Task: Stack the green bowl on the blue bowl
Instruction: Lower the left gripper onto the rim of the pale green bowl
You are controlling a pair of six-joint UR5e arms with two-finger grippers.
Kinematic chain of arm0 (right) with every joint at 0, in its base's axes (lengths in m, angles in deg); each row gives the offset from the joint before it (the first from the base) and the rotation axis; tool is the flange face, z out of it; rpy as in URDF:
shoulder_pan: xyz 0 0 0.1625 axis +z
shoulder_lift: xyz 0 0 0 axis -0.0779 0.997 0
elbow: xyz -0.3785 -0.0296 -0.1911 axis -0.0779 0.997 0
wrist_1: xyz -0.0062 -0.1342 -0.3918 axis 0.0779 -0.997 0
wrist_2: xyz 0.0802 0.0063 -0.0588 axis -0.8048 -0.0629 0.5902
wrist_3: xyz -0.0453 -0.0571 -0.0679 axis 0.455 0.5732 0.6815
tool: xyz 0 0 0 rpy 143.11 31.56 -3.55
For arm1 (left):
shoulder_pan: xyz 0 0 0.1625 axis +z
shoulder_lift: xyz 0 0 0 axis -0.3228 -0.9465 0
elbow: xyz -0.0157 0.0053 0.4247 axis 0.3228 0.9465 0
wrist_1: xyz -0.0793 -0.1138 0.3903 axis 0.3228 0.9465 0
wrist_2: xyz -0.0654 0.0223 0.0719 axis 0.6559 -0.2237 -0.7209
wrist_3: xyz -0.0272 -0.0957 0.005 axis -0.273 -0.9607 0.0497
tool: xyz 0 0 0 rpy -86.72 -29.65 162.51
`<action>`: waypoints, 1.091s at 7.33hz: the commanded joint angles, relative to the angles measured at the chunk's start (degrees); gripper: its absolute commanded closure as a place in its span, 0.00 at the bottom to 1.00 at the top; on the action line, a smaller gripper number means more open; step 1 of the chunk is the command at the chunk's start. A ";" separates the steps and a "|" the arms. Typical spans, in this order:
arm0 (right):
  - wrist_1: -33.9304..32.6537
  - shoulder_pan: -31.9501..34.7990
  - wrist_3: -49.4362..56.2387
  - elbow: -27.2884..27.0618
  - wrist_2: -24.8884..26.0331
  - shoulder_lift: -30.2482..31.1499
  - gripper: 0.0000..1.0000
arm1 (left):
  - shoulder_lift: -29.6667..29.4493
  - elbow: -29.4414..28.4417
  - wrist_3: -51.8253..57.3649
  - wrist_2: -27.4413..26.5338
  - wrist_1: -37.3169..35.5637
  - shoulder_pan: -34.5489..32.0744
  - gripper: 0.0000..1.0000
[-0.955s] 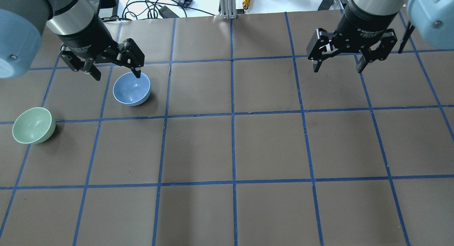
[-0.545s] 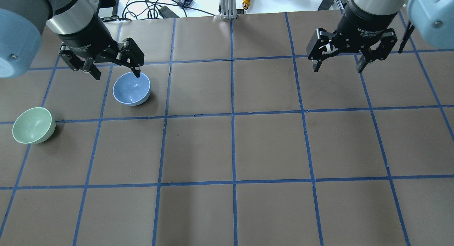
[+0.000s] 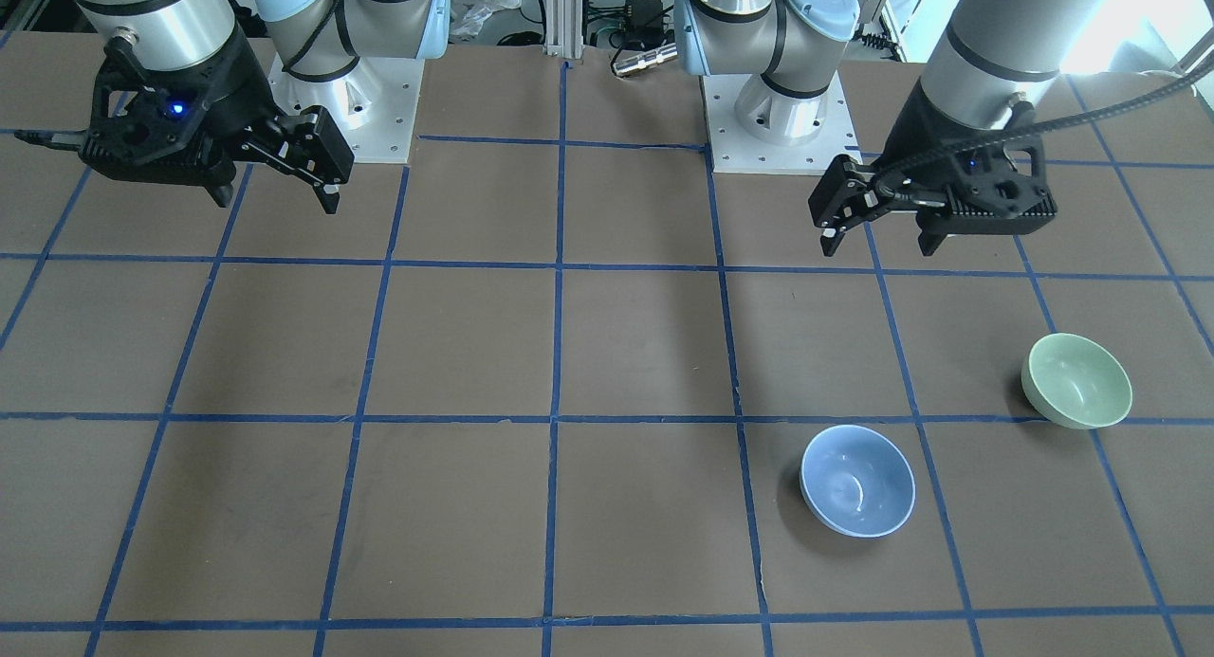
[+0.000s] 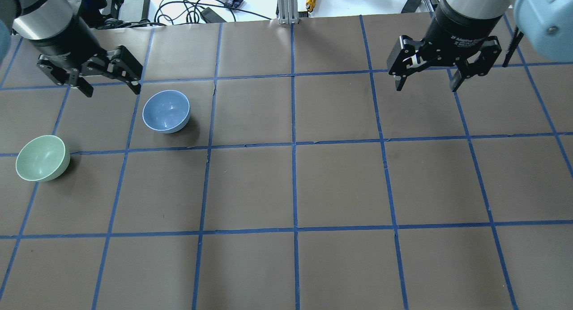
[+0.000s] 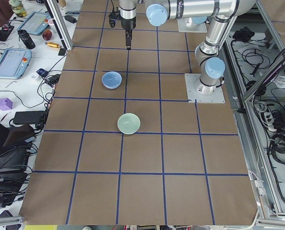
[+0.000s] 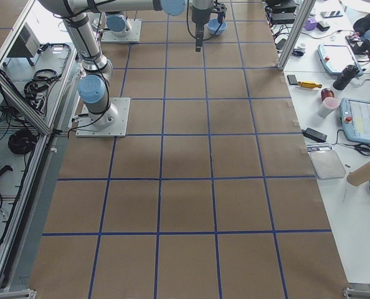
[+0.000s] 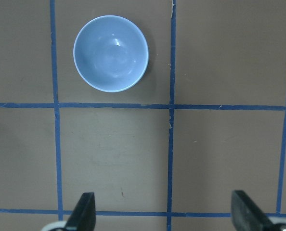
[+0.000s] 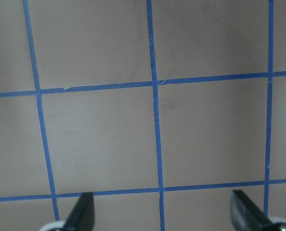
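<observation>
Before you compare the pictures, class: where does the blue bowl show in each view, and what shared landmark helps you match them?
Front-facing: blue bowl, lower right.
Overhead: upper left.
Exterior left: upper left of centre.
Exterior right: top edge, partly behind the arm.
Left wrist: upper left.
Right wrist: not in it.
Landmark: the green bowl, apart from it over a crossing of the tape lines.

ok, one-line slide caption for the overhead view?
Both grippers open and empty: left gripper near the blue bowl, green bowl apart, unstacked.
</observation>
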 commanded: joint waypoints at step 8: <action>0.05 0.00 0.00 0.00 0.00 0.00 0.00 | -19.60 3.40 41.93 3.58 -23.87 33.70 0.00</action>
